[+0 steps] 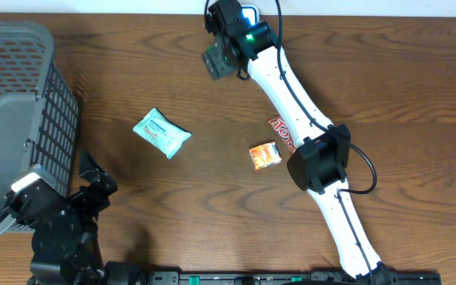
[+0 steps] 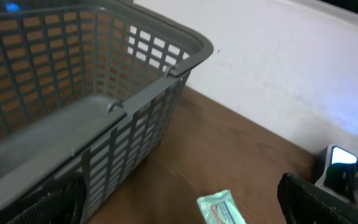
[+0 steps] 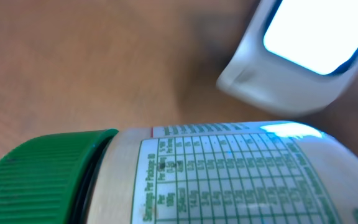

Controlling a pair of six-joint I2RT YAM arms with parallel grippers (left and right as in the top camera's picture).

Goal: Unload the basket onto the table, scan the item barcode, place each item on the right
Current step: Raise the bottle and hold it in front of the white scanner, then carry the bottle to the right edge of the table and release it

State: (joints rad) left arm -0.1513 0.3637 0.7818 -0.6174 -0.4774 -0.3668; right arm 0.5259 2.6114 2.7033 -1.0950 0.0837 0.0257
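My right gripper (image 1: 228, 54) is at the back of the table, shut on a jar (image 1: 218, 63) with a green cap. In the right wrist view the jar (image 3: 216, 174) lies sideways and fills the lower half, its green-printed nutrition table facing the camera and its cap (image 3: 42, 180) to the left. No barcode shows. The white scanner (image 3: 303, 56) with its lit window sits just beyond the jar, also seen as the scanner (image 1: 248, 14) in the overhead view. My left gripper (image 1: 95, 187) stands open near the front left, holding nothing.
A grey mesh basket (image 1: 22, 103) stands at the left, close to the left arm. A mint-green packet (image 1: 161, 132) lies mid-table, an orange packet (image 1: 265, 155) and a red wrapper (image 1: 282, 133) beside the right arm's elbow.
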